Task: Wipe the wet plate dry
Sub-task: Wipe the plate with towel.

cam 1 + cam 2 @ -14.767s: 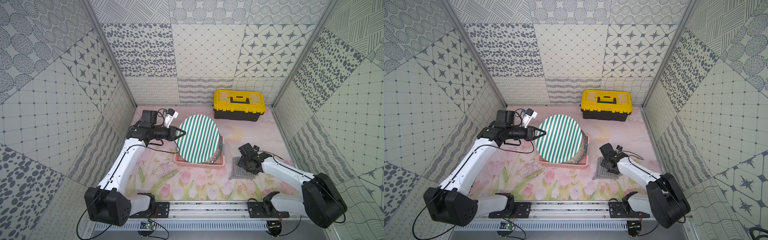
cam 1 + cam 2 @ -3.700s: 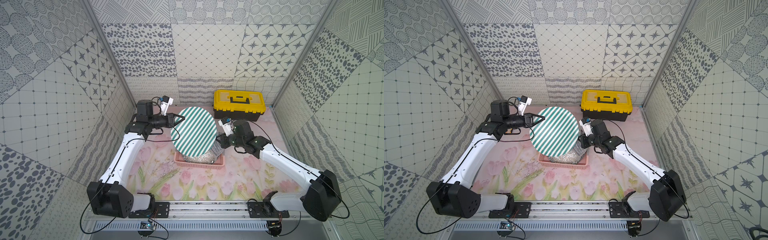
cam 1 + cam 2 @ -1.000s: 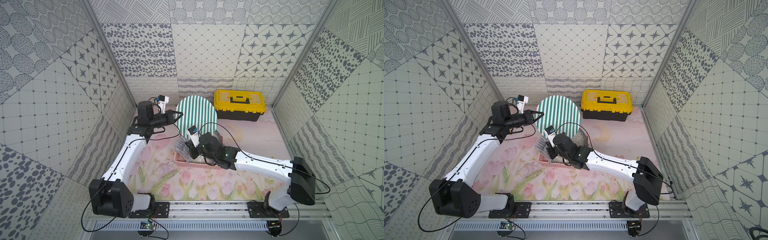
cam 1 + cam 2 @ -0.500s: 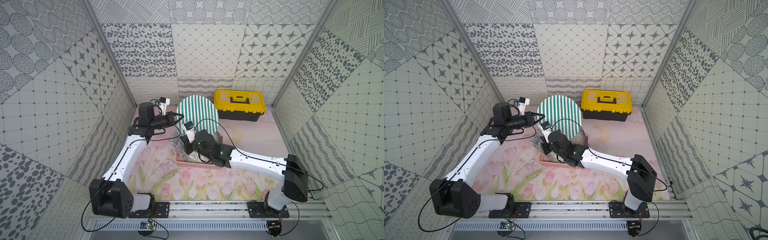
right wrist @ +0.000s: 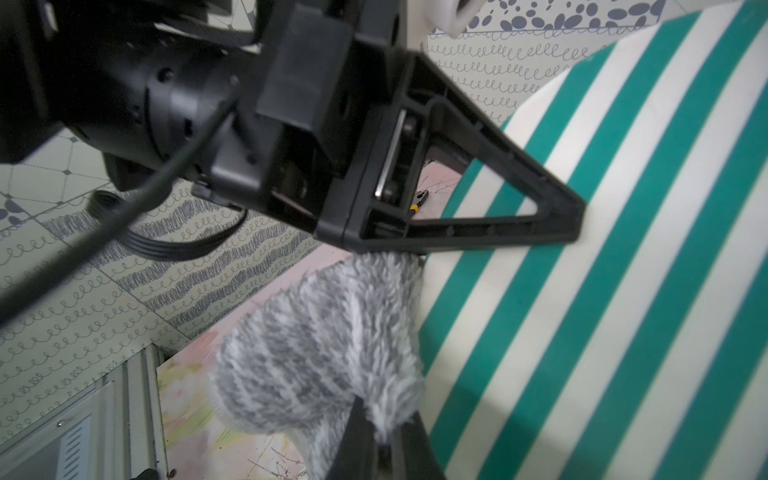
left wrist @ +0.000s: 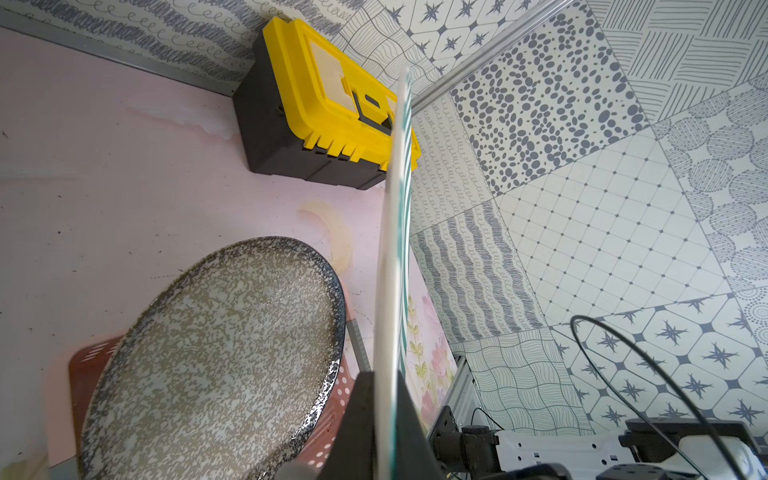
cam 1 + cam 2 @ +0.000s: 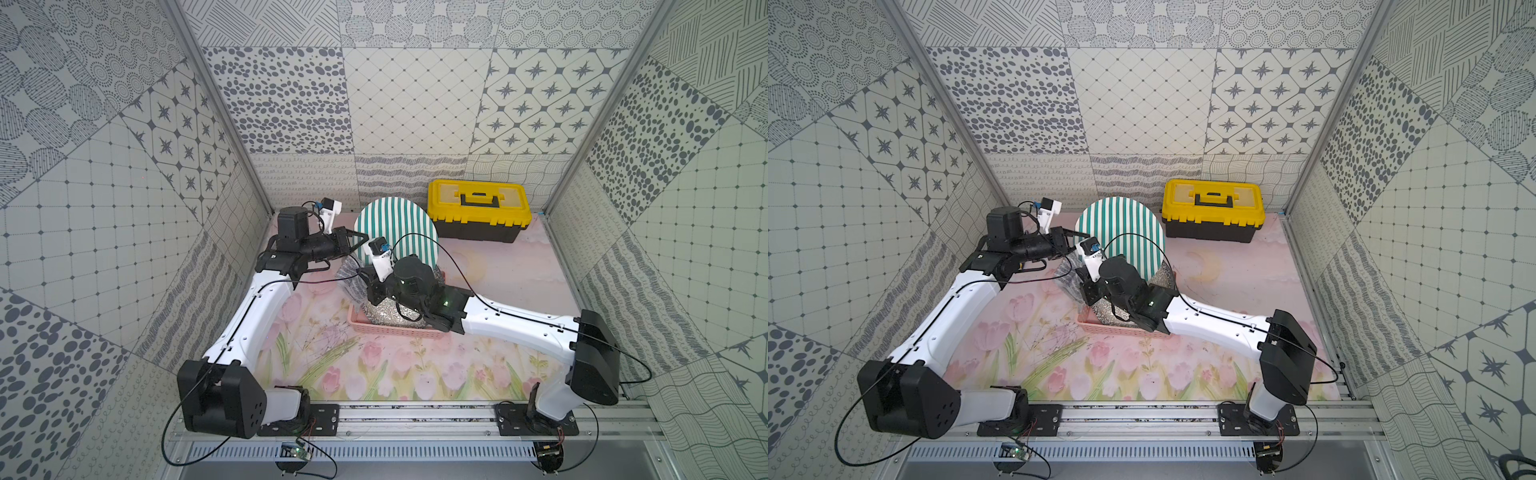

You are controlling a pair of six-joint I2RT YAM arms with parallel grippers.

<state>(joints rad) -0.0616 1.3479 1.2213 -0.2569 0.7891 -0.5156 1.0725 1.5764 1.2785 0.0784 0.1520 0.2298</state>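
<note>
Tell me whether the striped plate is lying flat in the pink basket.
No, the left gripper holds the striped plate upright by its rim.

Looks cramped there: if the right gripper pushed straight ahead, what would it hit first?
Probably the left gripper, clamped on the striped plate's rim just beyond the held cloth; depth is unclear.

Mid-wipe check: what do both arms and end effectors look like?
Both match: the left arm and right arm have white link shells with black joint housings and base blocks, thin black cables looping alongside. The left end effector has black, hollow triangular-frame fingers; the right end effector is black too. A green light glows on the right arm's wrist.
</note>
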